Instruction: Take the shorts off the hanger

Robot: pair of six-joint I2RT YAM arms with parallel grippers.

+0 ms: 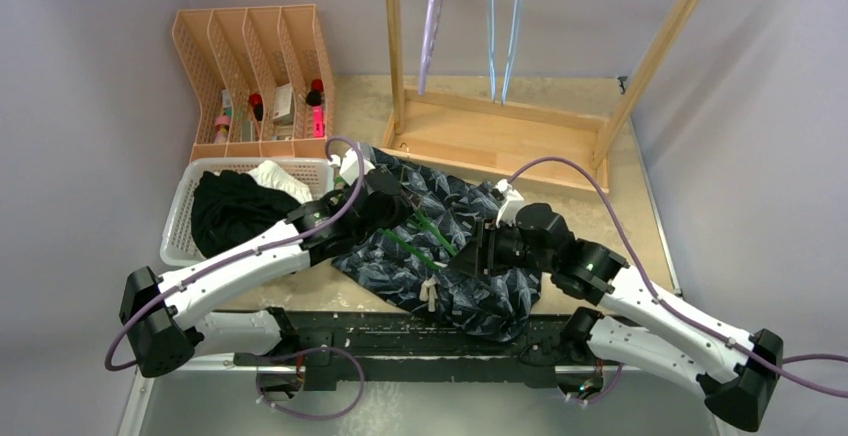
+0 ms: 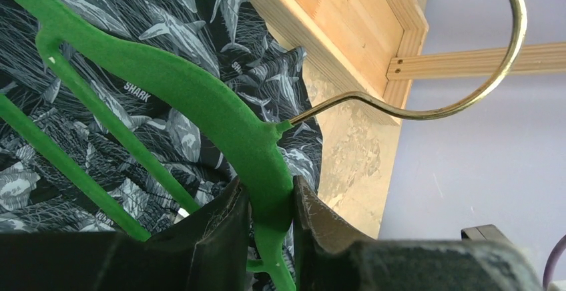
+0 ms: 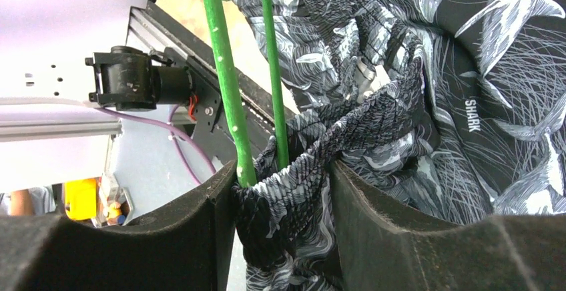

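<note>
**Both claws on the hanger and patterned shorts, on the table**

We see the left claw (image 2: 272, 201) clenched on the neck of the green hanger (image 2: 200, 97), just below its brass hook (image 2: 324, 109), which curls away toward the wooden rack. The right claw (image 3: 284, 184) stands partly open around the bunched elastic waistband of the dark blue shorts (image 1: 480, 296), with two green hanger bars in the same gap. The cloth touches both fingers, but whether it is squeezed we cannot tell. From above, the shorts lie spread on the table (image 1: 640, 206) between the two arms. Their long axis runs diagonally from the far left (beside the white basket (image 1: 180, 226)) to the near right, and the hanger lies along them.
</note>
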